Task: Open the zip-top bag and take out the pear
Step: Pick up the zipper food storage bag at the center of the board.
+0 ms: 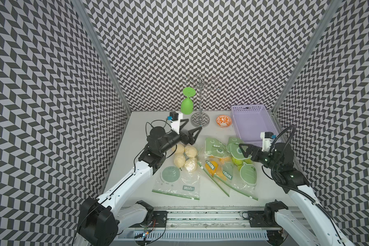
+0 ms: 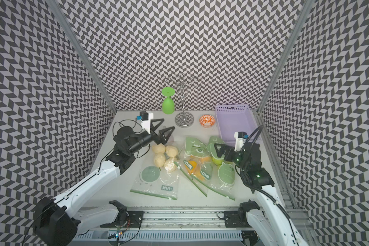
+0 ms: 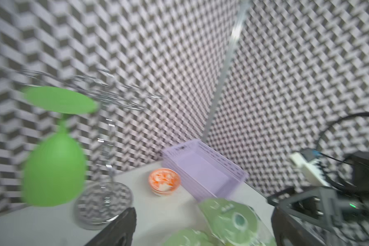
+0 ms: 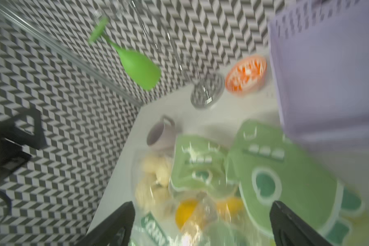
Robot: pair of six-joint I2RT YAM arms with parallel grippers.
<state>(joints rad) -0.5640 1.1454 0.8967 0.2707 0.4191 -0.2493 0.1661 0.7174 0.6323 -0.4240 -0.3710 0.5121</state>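
Observation:
A clear zip-top bag (image 1: 179,181) (image 2: 156,183) lies flat at the front left of the table, its green zip strip (image 1: 175,194) toward the front edge. Several pale yellow pears (image 1: 184,156) (image 2: 165,157) sit bunched at the bag's far end, and they show blurred in the right wrist view (image 4: 156,172). My left gripper (image 1: 192,127) (image 2: 167,124) (image 3: 200,230) hangs open and empty just beyond the pears. My right gripper (image 1: 243,150) (image 2: 217,150) (image 4: 200,225) is open and empty above the two other bags on the right.
A bag of orange fruit (image 1: 213,168) and a bag of green fruit (image 1: 243,170) overlap right of centre. At the back stand a metal rack (image 1: 200,102) with a green glass (image 1: 187,104), an orange bowl (image 1: 224,120) and a purple basket (image 1: 252,123). A mug (image 4: 160,136) lies near the left gripper.

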